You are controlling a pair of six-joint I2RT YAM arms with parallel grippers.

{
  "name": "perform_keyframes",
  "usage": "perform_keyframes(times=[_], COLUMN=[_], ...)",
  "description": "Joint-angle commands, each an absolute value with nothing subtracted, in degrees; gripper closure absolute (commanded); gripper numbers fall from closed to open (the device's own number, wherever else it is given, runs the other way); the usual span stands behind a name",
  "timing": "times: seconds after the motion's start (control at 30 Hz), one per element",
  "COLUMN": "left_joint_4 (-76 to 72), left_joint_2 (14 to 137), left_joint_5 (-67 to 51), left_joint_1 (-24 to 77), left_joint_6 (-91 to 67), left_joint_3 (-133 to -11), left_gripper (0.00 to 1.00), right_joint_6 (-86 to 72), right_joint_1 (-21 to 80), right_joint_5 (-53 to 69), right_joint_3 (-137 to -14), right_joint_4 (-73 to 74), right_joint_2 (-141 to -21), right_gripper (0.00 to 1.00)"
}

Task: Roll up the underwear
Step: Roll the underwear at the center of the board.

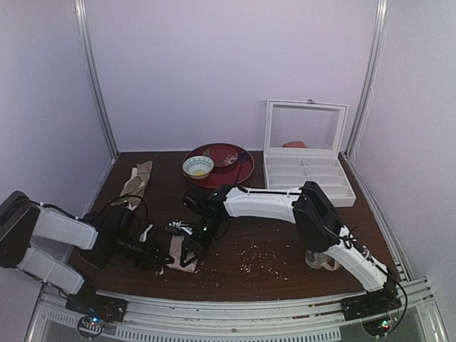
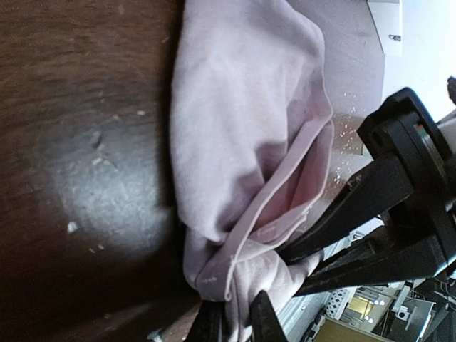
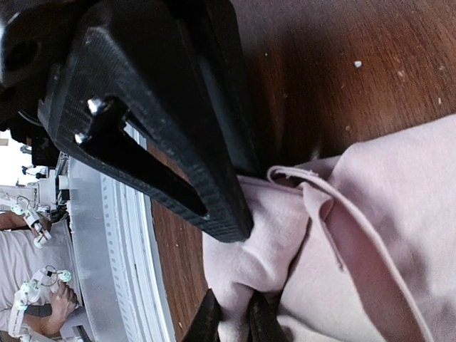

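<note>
From above, shows the underwear (image 1: 179,261) bunched on a crumb-speckled dark table (image 1: 285,242), pale walls (image 1: 214,71) around. At the left wrist, shows the left gripper (image 2: 239,320) pinched shut on thin, limp, light cloth, likely best taken by its hem (image 2: 281,182). At the right wrist, shows the right gripper (image 3: 234,317) likewise closed on a fold.

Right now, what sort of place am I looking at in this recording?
Probably a robot test booth, not a home: pale wall panels in metal framing enclose a wooden table, an aluminium rail runs along its near edge, and props lie about: pink underwear, a red plate with a bowl.
</note>
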State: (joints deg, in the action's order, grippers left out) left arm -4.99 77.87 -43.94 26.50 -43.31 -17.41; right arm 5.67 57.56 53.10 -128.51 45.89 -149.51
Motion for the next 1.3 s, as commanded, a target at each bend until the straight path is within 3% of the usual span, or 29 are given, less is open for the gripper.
perform_keyframes(times=[0.0, 0.43, 0.77, 0.83, 1.07, 1.27], left_joint_4=[-4.7, -2.8, -5.0, -4.9, -3.9, -4.0], left_joint_2=[79.4, 85.4, 91.3, 91.1, 90.1, 90.3], left_joint_5=[-44.1, -45.3, -45.3, -45.1, -44.7, -44.6], left_joint_1=[27.4, 31.3, 33.7, 33.6, 33.7, 33.7], left_joint_6=[-42.5, -41.7, -42.1, -42.6, -42.6, -42.6], left_joint_3=[-20.3, -28.1, -30.4, -29.8, -30.1, -30.3], left_gripper=[1.00, 1.00, 1.00, 1.00, 1.00, 1.00], right_joint_6=[4.5, 1.1, 1.9, 2.5, 8.7, 14.5], right_joint_1=[57.2, 55.6, 55.6, 55.8, 61.0, 66.6], right_joint_5=[44.2, 34.3, 31.1, 28.3, 14.3, 5.1], right_joint_3=[-119.1, -99.9, -96.7, -95.7, -90.4, -94.6], right_joint_4=[40.2, 25.1, 26.6, 26.0, 22.0, 29.0], right_joint_2=[-146.3, -128.4, -125.2, -123.6, -116.7, -118.9], right_gripper=[0.88, 0.80, 0.77, 0.71, 0.69, 0.69])
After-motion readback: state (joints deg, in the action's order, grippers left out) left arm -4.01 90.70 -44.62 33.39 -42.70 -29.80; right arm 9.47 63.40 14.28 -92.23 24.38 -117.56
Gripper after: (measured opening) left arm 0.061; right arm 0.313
